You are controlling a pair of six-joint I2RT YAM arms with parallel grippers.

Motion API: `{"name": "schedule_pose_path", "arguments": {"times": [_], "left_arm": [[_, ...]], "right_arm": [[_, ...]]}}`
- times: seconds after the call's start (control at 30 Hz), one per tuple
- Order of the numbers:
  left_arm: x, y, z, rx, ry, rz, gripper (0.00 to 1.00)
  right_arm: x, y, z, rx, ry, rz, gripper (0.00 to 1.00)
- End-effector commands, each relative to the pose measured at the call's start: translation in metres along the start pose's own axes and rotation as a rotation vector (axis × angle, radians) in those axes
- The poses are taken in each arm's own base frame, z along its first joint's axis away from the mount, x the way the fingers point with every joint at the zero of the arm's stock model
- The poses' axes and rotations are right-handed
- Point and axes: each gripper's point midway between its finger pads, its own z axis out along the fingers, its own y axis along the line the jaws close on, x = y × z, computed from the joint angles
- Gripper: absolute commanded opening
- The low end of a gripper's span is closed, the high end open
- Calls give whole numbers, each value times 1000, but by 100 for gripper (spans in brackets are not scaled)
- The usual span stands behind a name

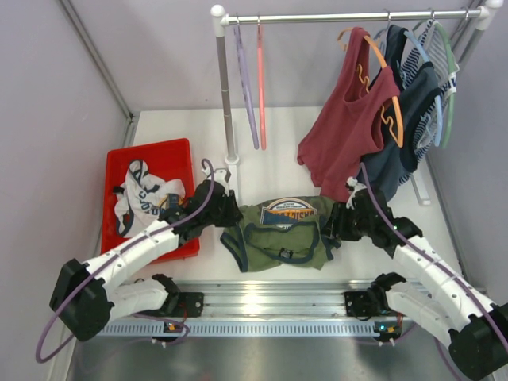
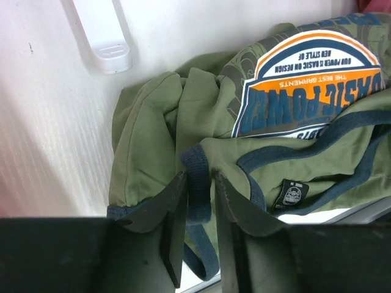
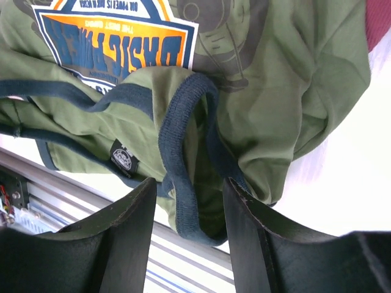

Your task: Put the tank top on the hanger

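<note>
Right now the tank top lies crumpled on the table, near its front edge. The right gripper stands open, a navy strap loose between its jaws. The left gripper is barely parted around the trim; whether it grips, I cannot tell.

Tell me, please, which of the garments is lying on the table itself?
The olive-green tank top with navy trim. The dark red top hangs from the rail; the white one sits in the red bin.
</note>
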Motion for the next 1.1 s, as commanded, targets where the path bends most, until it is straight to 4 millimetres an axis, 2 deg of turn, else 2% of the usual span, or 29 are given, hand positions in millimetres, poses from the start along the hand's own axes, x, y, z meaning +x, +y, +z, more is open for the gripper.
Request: {"name": "schedule_pose_path", "arguments": {"times": [0.0, 0.07, 0.17, 0.23, 0.3, 0.33, 0.4, 0.43, 0.53, 0.6, 0.63, 0.7, 0.73, 0.8, 0.83, 0.87, 0.9, 0.93, 0.97, 1.0, 1.03, 1.07], "left_arm": [[-35, -22, -23, 72, -100, 12, 34], [-44, -27, -34, 83, -121, 25, 41], [-63, -30, -59, 75, -176, 38, 45], [-73, -33, -73, 80, -205, 46, 46], [-90, -44, -95, 112, -257, 49, 46], [-105, -53, -110, 141, -302, 52, 46], [-122, -62, -129, 166, -352, 56, 46], [-140, -71, -147, 182, -408, 60, 46], [-162, -81, -169, 192, -464, 74, 46], [-170, -83, -175, 194, -485, 77, 46], [-173, -85, -177, 195, -494, 80, 46], [-175, -85, -176, 187, -494, 80, 46], [-175, -84, -175, 184, -491, 75, 46], [-172, -85, -174, 191, -484, 72, 46], [-171, -84, -172, 192, -480, 63, 46], [-170, -84, -171, 192, -477, 59, 46], [-169, -82, -172, 188, -479, 56, 46], [-167, -81, -171, 185, -473, 49, 46], [-165, -80, -170, 184, -468, 48, 46], [-163, -79, -173, 187, -470, 47, 46], [-161, -78, -173, 183, -467, 44, 46], [-160, -76, -174, 180, -468, 41, 46]], "right_arm": [[-18, 10, -8, -24, -70, -36, 48], [-22, 11, -13, -16, -74, -37, 48], [-28, 18, -24, -25, -92, -48, 47], [-37, 25, -33, -42, -120, -56, 48], [-39, 31, -40, -61, -125, -64, 48], [-42, 36, -44, -72, -131, -70, 48], [-42, 39, -47, -76, -133, -77, 48], [-45, 43, -49, -86, -140, -79, 48], [-55, 57, -58, -116, -172, -97, 48], [-62, 70, -63, -131, -184, -111, 49], [-77, 82, -72, -137, -220, -118, 49], [-90, 104, -81, -163, -250, -152, 49], [-113, 119, -90, -154, -301, -162, 50], [-134, 139, -101, -160, -341, -191, 53], [-165, 158, -127, -170, -439, -202, 53], [-180, 165, -120, -150, -445, -207, 56], [-196, 172, -126, -140, -482, -212, 58], [-231, 190, -159, -146, -597, -217, 60], [-245, 195, -142, -102, -574, -231, 62], [-261, 205, -147, -99, -606, -236, 63], [-291, 223, -157, -104, -669, -243, 65], [-303, 231, -162, -111, -695, -243, 69]]}}
